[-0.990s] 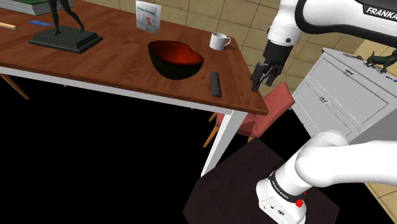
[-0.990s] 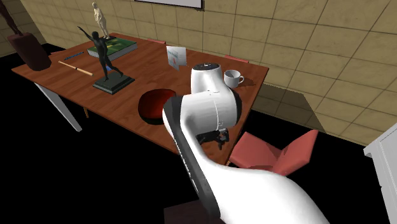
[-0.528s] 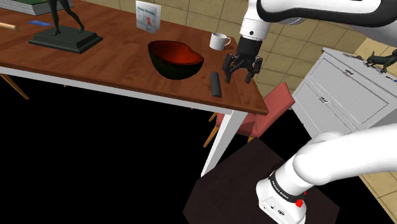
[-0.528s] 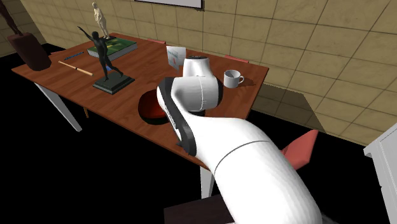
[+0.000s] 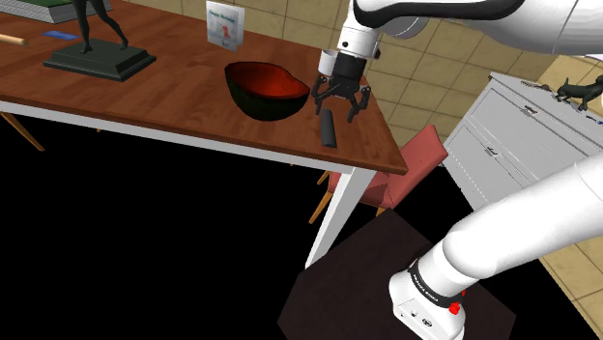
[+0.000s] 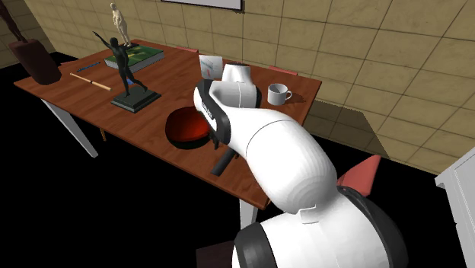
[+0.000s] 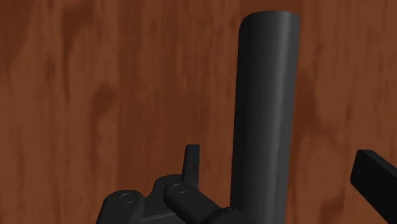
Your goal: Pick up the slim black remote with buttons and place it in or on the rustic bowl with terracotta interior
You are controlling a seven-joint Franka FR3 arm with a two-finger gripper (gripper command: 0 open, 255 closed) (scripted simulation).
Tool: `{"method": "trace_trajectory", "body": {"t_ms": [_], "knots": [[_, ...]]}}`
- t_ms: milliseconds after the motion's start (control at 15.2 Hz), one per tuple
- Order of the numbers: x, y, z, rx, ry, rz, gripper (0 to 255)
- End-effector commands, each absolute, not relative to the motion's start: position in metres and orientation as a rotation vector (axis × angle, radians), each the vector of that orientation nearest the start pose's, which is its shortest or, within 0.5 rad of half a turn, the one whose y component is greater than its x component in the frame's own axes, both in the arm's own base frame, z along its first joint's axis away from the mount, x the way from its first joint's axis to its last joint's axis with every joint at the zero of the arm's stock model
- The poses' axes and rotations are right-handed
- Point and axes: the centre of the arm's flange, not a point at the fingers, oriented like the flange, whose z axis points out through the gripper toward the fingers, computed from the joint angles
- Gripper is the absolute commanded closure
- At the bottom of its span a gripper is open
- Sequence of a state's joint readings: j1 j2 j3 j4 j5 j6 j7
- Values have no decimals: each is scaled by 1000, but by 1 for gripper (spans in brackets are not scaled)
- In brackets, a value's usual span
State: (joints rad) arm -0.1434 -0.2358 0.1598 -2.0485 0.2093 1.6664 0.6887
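Note:
The slim black remote (image 5: 329,128) lies flat on the brown wooden table (image 5: 145,106), near its corner at the shoulder view's right. Just beside it stands the dark bowl (image 5: 268,89) with a red-orange inside. My black gripper (image 5: 340,104) hangs open right above the remote's far end, pointing down. In the wrist view the remote (image 7: 264,114) runs as a long dark bar between my two spread fingers (image 7: 191,162), which do not touch it. In the second exterior view the remote (image 6: 222,162) and the bowl (image 6: 183,126) peek out beside my white arm, which hides the hand.
A white mug (image 6: 278,94) stands behind the remote. A dark figure statue (image 5: 97,53), a folded card (image 5: 224,24) and books sit farther along the table. A red chair (image 5: 411,169) stands past the table corner; a grey cabinet (image 5: 541,135) is beyond it.
The gripper has swung from beside the table's corner, over the edge, to a spot directly above the remote. Its fingers stayed open. Remote and bowl have not moved.

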Motion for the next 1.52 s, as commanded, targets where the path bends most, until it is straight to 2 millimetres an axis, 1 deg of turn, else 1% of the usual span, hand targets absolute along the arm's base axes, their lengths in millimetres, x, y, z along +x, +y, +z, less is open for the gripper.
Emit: {"method": "trace_trajectory", "body": {"t_ms": [0,330,858,924,1452], "knots": [[473,34,519,-2818,1074,302,0],[469,39,495,-2818,1074,302,0],[469,39,495,-2818,1074,302,0],[469,39,495,-2818,1074,302,255],[468,37,495,-2818,1074,301,255]]}}
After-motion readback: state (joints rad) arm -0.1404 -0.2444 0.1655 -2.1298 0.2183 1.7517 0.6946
